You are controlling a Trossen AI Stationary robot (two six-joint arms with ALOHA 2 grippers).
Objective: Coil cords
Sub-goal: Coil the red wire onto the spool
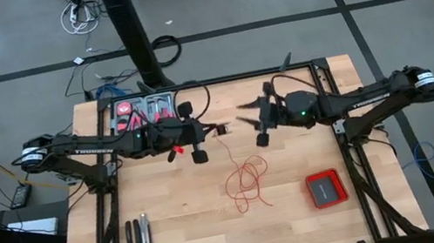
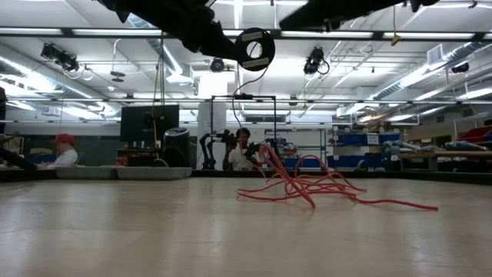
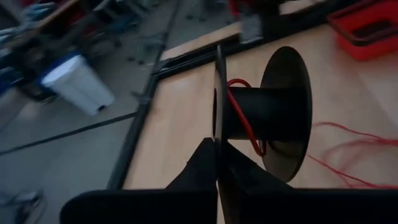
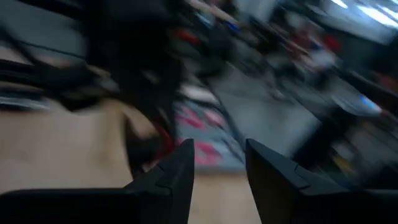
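Red wire [image 1: 247, 183] is lying in loose, tangled loops on the wooden table [image 1: 190, 223], about in the middle, a little toward the right arm's side. One thin strand of it is rising from the pile toward the black spool [image 1: 200, 154], which is hanging above the table in the left gripper [image 1: 188, 135]. In the left wrist view the left gripper [image 3: 217, 155] is pinching one flat rim of the spool [image 3: 261, 115] between its closed fingers, and a turn or two of the wire [image 3: 239, 115] is wrapping around the spool's core. From table height the spool [image 2: 254, 48] is showing high up as a dark ring, with the wire [image 2: 315, 187] sprawling on the table below and to the side.

The right gripper [image 1: 254, 119] is hovering above the table across from the left one, close to it but apart, and its fingers are standing open with nothing between them. Its wrist view is showing the two dark fingers [image 4: 180, 171] spread, with the scene beyond too blurred to read.

A flat red box [image 1: 326, 188] is sitting on the table near the right arm's base, well apart from the wire. Pliers [image 1: 138, 241] are lying near the table's front left corner. A tray of tools [image 1: 145, 111] is sitting at the far edge behind the left arm. People are sitting in the room beyond the table.
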